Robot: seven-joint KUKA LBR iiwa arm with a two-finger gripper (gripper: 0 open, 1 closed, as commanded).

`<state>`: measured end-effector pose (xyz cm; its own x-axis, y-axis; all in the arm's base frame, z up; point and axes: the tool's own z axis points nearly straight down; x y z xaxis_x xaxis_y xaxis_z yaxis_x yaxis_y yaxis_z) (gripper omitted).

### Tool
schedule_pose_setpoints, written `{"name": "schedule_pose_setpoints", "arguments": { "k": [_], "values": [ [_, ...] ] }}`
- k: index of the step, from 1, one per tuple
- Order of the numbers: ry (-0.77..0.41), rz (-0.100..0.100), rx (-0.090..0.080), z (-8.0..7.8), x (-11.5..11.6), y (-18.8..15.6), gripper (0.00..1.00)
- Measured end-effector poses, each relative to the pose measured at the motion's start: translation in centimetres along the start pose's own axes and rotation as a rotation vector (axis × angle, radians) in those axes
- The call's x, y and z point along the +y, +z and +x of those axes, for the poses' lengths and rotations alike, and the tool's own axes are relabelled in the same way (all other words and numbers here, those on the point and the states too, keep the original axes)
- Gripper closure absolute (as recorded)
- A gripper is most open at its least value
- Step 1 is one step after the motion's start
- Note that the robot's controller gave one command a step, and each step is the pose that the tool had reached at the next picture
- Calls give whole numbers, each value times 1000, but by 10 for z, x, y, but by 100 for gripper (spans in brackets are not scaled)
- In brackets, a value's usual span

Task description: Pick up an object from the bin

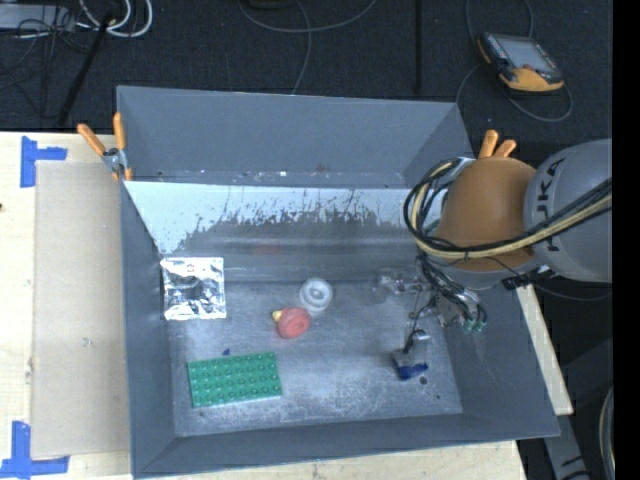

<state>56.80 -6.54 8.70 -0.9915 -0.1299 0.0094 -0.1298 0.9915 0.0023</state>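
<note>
My gripper point(416, 342) hangs low over the right part of the bin floor, under the arm's orange cover. Right below its tip lies a small blue thing point(411, 371), and the view does not settle whether they touch. To the left, near the middle of the floor, sits a small red round thing point(292, 322). A little clear-white cap point(316, 293) stands just behind it.
A crinkled silver foil packet point(193, 288) lies at the left of the floor. A green studded building plate point(233, 379) lies at the front left. The bin's sloped right wall rises close beside the gripper.
</note>
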Motion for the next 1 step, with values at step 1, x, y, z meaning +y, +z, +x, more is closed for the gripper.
{"name": "schedule_pose_setpoints", "arguments": {
  "k": [1],
  "values": [
    [-699,-8,-17,48,-69,13,0]
  ]
}}
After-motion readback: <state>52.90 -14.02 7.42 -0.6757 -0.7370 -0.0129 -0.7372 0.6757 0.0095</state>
